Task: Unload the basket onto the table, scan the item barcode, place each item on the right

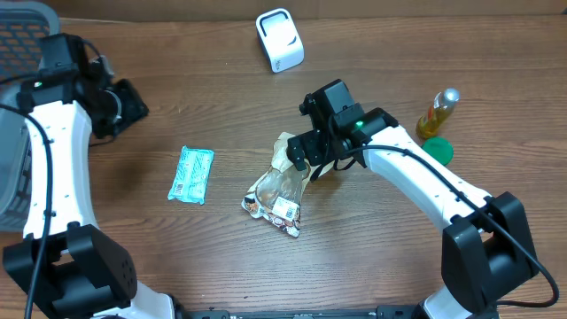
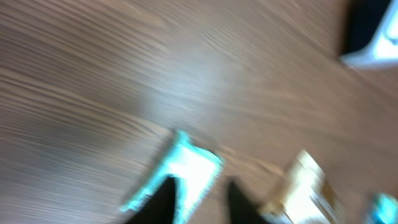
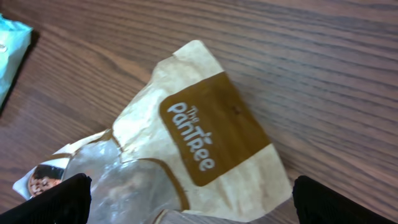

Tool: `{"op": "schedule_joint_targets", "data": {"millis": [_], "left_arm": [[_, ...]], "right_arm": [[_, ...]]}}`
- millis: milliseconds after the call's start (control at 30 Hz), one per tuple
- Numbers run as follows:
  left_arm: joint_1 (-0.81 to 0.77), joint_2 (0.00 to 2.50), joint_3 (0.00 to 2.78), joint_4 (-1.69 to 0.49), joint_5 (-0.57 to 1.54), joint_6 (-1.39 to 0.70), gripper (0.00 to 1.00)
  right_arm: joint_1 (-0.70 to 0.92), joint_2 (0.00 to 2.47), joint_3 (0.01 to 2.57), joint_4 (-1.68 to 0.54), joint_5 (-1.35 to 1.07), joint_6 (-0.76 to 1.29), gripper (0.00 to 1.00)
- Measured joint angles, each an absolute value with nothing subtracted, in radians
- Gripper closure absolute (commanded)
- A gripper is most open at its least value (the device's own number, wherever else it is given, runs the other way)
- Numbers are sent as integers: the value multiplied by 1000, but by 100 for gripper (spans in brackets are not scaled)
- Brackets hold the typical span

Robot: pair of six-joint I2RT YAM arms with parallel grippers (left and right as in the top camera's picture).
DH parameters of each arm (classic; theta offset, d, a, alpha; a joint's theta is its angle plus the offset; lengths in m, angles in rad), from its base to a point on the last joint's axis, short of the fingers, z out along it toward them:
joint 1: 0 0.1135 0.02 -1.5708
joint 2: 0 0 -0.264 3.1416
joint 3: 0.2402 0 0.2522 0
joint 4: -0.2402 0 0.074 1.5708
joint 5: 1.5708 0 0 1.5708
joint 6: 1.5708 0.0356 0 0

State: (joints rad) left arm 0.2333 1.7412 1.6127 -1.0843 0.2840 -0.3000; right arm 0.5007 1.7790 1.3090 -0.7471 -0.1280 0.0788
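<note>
A cream and brown snack bag [image 1: 279, 190] with a clear window lies flat mid-table, a white label at its near end. My right gripper [image 1: 310, 161] hovers just above its far end, open. In the right wrist view the bag [image 3: 193, 118] fills the space between the wide-apart fingers of that gripper [image 3: 189, 205]. A white barcode scanner [image 1: 279, 40] stands at the back. My left gripper [image 1: 126, 106] is raised at the far left. Its view is blurred: the dark fingertips [image 2: 165, 199] stand close together with nothing between them.
A teal packet [image 1: 191, 175] lies left of the bag, also in the left wrist view [image 2: 186, 168]. A yellow bottle [image 1: 440, 113] and a green lid [image 1: 437, 149] stand at the right. A grey basket [image 1: 18, 35] sits at the far left edge.
</note>
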Motion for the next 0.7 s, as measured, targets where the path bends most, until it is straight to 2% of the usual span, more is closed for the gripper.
{"op": "schedule_joint_targets", "data": {"millis": [300, 533, 700], "left_arm": [[-61, 1741, 1613, -1098, 411, -416, 96], [-295, 1741, 1613, -1048, 342, -562, 96], [-396, 1741, 1605, -1060, 265, -637, 96]], "right_arm": [[484, 1779, 1309, -747, -128, 78, 0], [484, 1779, 1309, -712, -128, 78, 0], [484, 1779, 1309, -698, -127, 78, 0]]}}
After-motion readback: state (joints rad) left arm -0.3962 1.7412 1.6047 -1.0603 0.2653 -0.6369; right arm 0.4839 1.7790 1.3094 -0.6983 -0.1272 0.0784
